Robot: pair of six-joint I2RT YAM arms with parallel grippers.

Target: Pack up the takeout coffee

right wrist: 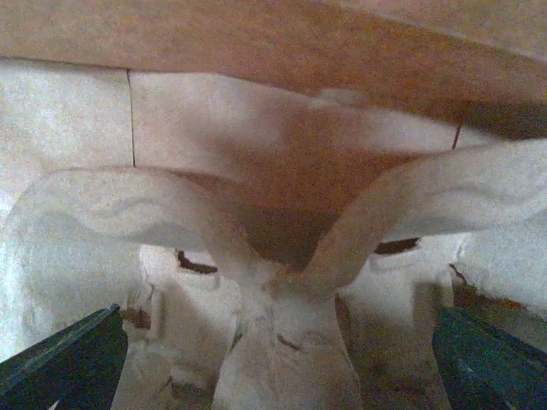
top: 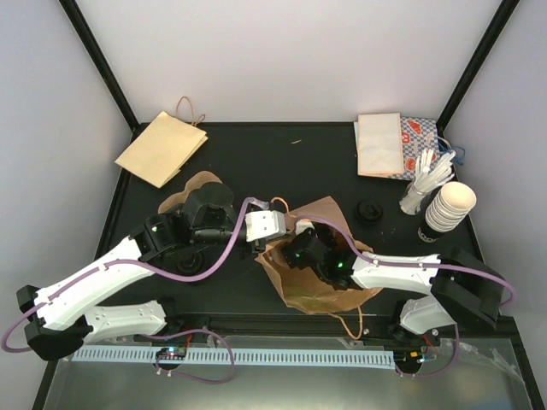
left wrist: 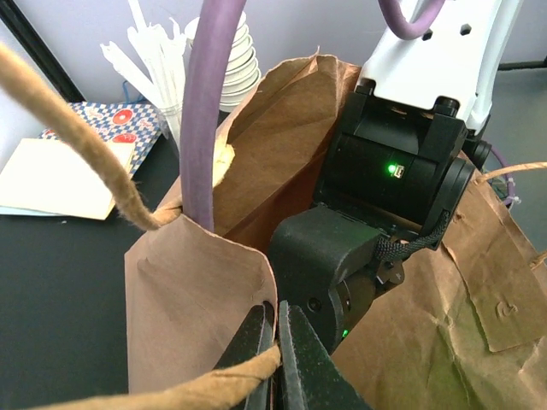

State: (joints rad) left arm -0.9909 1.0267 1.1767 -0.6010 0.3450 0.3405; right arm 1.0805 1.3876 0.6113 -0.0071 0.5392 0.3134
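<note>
A brown paper bag (top: 320, 286) stands open in the middle of the table. My left gripper (left wrist: 275, 329) is shut on the bag's rim (left wrist: 197, 290) and its rope handle (left wrist: 214, 384), holding the mouth open. My right arm's black wrist (top: 329, 260) reaches down into the bag. Inside, my right gripper (right wrist: 279, 359) is open, its fingers (right wrist: 73, 359) wide apart on either side of the centre post of a pale moulded cup carrier (right wrist: 282, 256). Nothing is gripped between them. The takeout coffee is hidden from every view.
A stack of nested cream cups (top: 450, 205) and a holder of white cutlery (top: 427, 179) stand at the right edge. A black lid (top: 369, 210) lies near them. Napkins (top: 380, 143) lie at the back right, and a flat paper bag (top: 161, 147) at the back left.
</note>
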